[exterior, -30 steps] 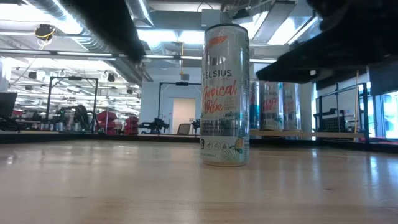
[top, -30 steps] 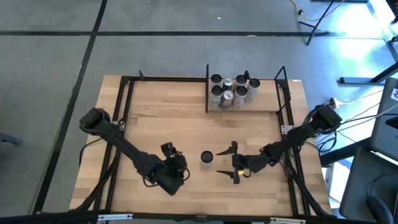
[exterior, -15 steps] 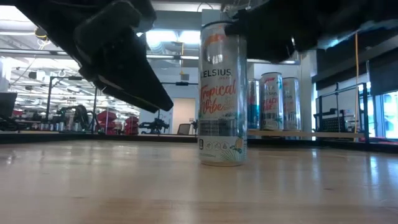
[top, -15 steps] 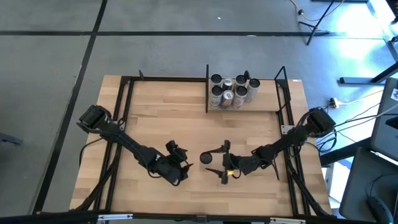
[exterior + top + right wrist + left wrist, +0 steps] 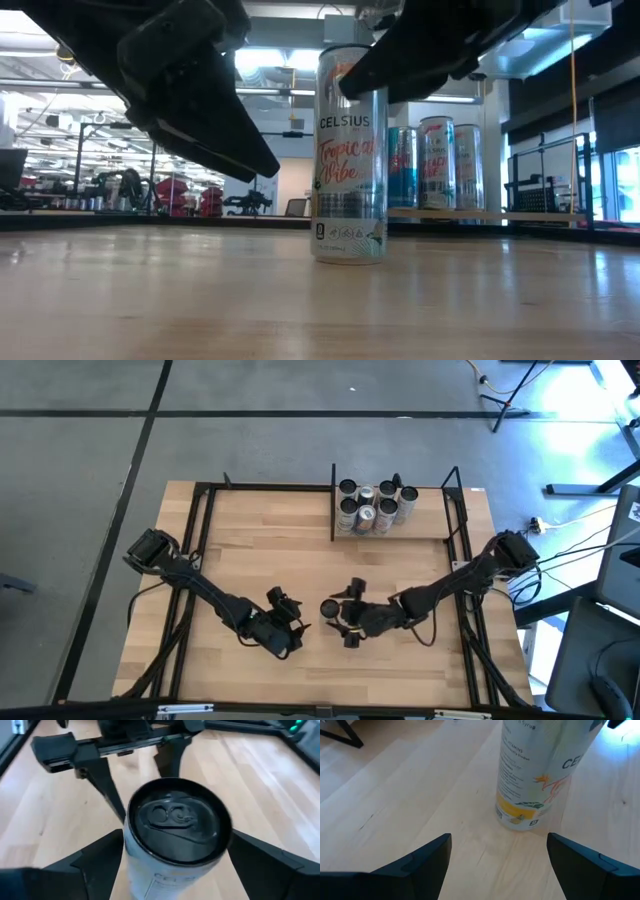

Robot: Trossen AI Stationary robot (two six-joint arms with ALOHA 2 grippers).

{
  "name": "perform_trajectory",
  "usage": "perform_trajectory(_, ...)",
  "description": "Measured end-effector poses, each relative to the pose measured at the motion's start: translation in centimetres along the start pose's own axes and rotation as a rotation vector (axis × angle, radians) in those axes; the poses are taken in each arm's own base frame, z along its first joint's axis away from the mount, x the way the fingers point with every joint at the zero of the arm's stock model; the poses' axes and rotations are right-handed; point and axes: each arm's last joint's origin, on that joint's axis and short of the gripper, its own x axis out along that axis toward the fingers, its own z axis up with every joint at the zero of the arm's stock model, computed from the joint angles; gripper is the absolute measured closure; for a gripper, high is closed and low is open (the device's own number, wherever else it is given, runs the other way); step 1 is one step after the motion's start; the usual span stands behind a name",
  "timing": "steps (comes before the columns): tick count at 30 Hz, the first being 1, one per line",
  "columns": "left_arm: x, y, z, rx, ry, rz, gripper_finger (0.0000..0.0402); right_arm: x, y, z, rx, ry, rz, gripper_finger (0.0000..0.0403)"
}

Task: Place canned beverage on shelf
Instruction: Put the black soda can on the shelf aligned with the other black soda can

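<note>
The right gripper [image 5: 343, 616] has come in from the right side of the table and is now straddling the Celsius can [image 5: 330, 607], where a second ago it was hanging well apart from it. Its fingers are standing spread, one on either side of the can near the top; from here I cannot tell whether either finger is actually touching the metal. The left gripper [image 5: 294, 622] has edged in a little as well and is waiting just to the left of the can, fingers spread wide, gripping nothing. The can itself has shifted slightly leftward in the low view.

From table height both arms are showing only as dark shapes cut off by the upper edge, and the right one is covering the can's top rim. The small print low on the can is too fine to read.

The can is standing upright on the bare wooden tabletop [image 5: 260, 560], near the middle and towards the front. It is tall and slim, silver-white, with "CELSIUS" in dark letters, pink script beneath and a tropical pattern at the base; its dark lid with the pull tab is showing in the right wrist view. The shelf [image 5: 420, 528] is sitting at the back edge of the table, just right of centre, framed by black uprights, well apart from this can, with a cluster of other cans [image 5: 372, 505] already standing on it.
</note>
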Motion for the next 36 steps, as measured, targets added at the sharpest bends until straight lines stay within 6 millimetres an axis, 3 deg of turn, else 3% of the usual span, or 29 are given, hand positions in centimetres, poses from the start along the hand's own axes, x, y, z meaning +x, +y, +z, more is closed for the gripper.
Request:
perform_trajectory(7, 0.0, 0.0, 0.0, -0.001, -0.004, 0.000, 0.0094, 0.1, 0.0, 0.0, -0.023, -0.001, 0.023, 0.0086)
perform_trajectory(14, 0.0, 0.0, 0.0, -0.001, -0.004, 0.001, 0.0094, 0.1, 0.0, 0.2, -0.076, -0.018, 0.023, 0.0200)
perform_trajectory(19, 0.0, -0.1, 0.0, 0.000, -0.004, 0.000, 0.0094, -0.5, -0.3, 0.5, -0.132, -0.011, 0.014, 0.0200)
perform_trajectory(25, -0.3, -0.3, -0.3, 0.009, -0.008, -0.006, 0.0094, -3.8, -2.0, 2.1, -0.107, -0.012, -0.042, 0.0200)
perform_trajectory(36, -0.6, -0.6, -0.5, 0.018, -0.022, -0.002, 0.0094, -10.1, -6.0, 2.1, -0.124, 0.091, -0.144, 0.0200)
